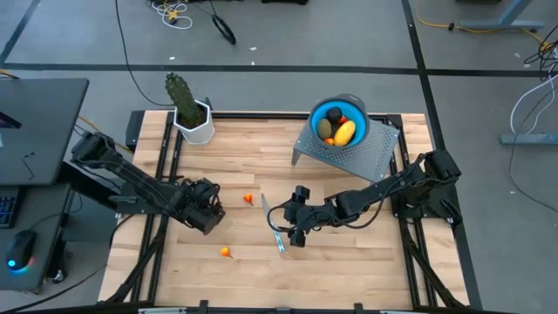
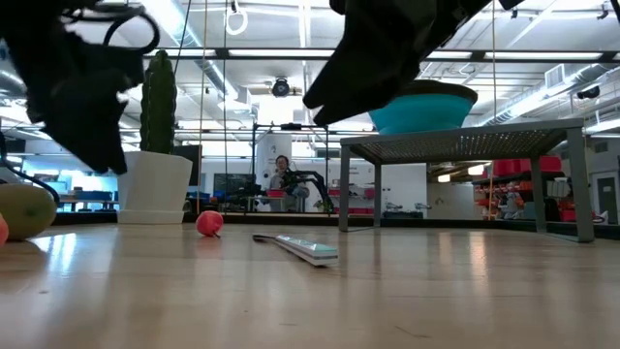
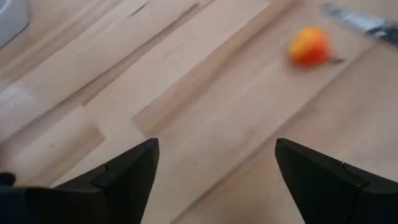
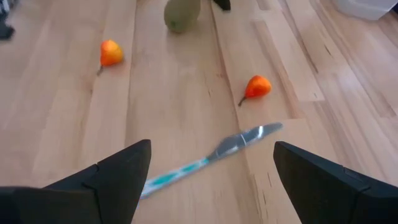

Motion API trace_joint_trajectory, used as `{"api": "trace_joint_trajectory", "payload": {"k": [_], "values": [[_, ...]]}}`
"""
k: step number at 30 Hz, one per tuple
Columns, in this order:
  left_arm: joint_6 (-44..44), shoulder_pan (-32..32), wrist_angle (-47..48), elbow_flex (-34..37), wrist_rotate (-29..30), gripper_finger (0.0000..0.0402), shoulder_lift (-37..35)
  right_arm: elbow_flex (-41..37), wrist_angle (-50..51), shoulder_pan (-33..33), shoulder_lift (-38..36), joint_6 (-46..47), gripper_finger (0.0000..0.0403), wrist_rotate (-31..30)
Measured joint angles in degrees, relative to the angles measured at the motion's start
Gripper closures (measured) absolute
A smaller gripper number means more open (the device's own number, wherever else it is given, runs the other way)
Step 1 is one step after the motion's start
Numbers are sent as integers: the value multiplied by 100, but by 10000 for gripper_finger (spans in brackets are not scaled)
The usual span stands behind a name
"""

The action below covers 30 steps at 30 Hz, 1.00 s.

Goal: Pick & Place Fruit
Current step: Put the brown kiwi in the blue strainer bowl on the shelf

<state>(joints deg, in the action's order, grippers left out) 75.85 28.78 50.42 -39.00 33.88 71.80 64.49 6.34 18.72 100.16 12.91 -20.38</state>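
Fruit, mostly gathered already: yellow oblong piece (image 1: 344, 133), olive-brown oval (image 1: 325, 128) and dark purple ball (image 1: 333, 114) lying together in round blue bowl (image 1: 356, 106), perched on grey perforated metal stand (image 1: 366, 155) at far right of pale wooden table (image 1: 349, 262).

Left gripper (image 1: 213, 209), jaws spread, nothing between dark fingers (image 3: 127, 180), low over left-centre boards; tiny orange pear-shaped fruit (image 1: 248, 199) just right of it. Second olive-brown oval (image 4: 181, 14) close beside that gripper.

Right gripper (image 1: 292, 225), jaws released wide and empty, hovering over slim silvery-blue knife (image 1: 275, 228) lying flat at centre.

Another tiny orange fruit (image 1: 226, 252) nearer front edge. Green cactus in white pot (image 1: 190, 112) at far left corner.
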Motion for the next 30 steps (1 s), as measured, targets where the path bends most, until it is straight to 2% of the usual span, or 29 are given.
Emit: {"api": "trace_joint_trajectory", "payload": {"k": [8,18,30], "values": [[-508,-124,438,-756,-596,69,-36,-2,124,-7,0,-411,52,0],[-1227,-125,401,-1078,-950,69,-36,-2,139,-7,0,-1426,52,221],[-36,-114,301,-1233,-1162,87,-36,-2,417,-72,0,-1834,52,247]]}}
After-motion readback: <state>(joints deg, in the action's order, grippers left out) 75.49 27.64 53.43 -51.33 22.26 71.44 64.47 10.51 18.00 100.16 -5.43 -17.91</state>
